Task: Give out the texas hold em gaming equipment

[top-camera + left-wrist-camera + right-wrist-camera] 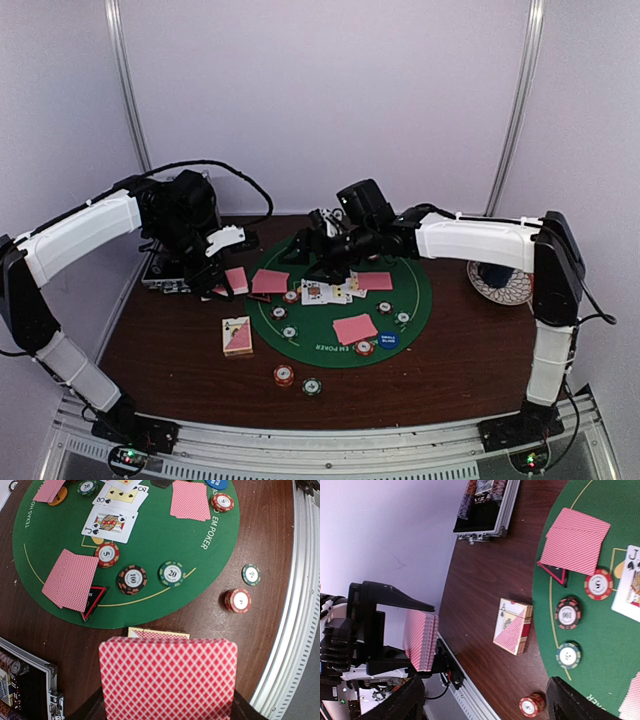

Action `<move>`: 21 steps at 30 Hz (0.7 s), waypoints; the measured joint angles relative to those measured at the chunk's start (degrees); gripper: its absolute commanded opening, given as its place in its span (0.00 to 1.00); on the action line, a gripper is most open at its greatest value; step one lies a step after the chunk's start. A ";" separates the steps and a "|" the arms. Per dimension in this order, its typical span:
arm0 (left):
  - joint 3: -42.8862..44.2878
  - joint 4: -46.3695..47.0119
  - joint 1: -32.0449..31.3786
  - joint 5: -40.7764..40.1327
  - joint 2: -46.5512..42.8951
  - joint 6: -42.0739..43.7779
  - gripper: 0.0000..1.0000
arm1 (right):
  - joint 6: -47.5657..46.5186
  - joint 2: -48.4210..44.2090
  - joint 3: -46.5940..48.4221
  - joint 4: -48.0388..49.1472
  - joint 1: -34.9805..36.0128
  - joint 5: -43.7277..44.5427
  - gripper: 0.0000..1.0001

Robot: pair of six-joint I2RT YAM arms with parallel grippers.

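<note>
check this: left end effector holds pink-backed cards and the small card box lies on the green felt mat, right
No: the small card box lies on the brown wooden table, beside the round green felt mat; right wrist view shows it. The rest stands.

Soft, even light falls from above. The overhead view is slightly hazy, with only faint shadows on the dark brown wooden table [450, 370]. The left wrist view is crisp on the round green felt mat [165, 535] but softer on the pink-backed diamond-patterned playing cards [167, 680] nearest the lens. The ribbed silver metal rail [295, 605] at right gleams. In the right wrist view the near edge blurs and the pale wall [385, 525] at left is bright.
</note>
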 measured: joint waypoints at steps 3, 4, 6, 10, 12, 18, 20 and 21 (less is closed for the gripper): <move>0.02 0.00 0.00 0.02 0.00 0.00 0.00 | 3.91 0.72 -0.81 4.17 0.90 -2.23 0.88; 0.02 0.00 0.00 0.04 0.00 -0.02 0.00 | 5.03 1.07 -0.96 5.35 1.16 -2.97 0.88; 0.07 0.02 0.00 0.09 0.00 -0.02 0.00 | 7.06 1.95 -1.36 8.07 1.60 -4.35 0.88; 0.07 0.00 0.00 0.17 0.00 0.00 0.00 | 11.23 4.02 -1.57 12.83 2.43 -6.91 0.88; 0.07 0.02 0.00 0.17 0.00 -0.02 0.00 | 13.16 5.09 -1.55 15.39 2.73 -8.09 0.88; 0.07 0.00 0.00 0.35 0.02 -0.02 0.00 | 17.33 8.81 -0.48 20.31 4.11 -10.51 0.88; 0.07 0.00 0.00 0.48 0.04 -0.02 0.00 | 18.71 10.27 0.81 21.53 4.66 -11.13 0.88; 0.07 0.00 0.00 0.55 0.04 -0.02 0.00 | 19.23 10.88 1.36 22.14 4.85 -11.41 0.88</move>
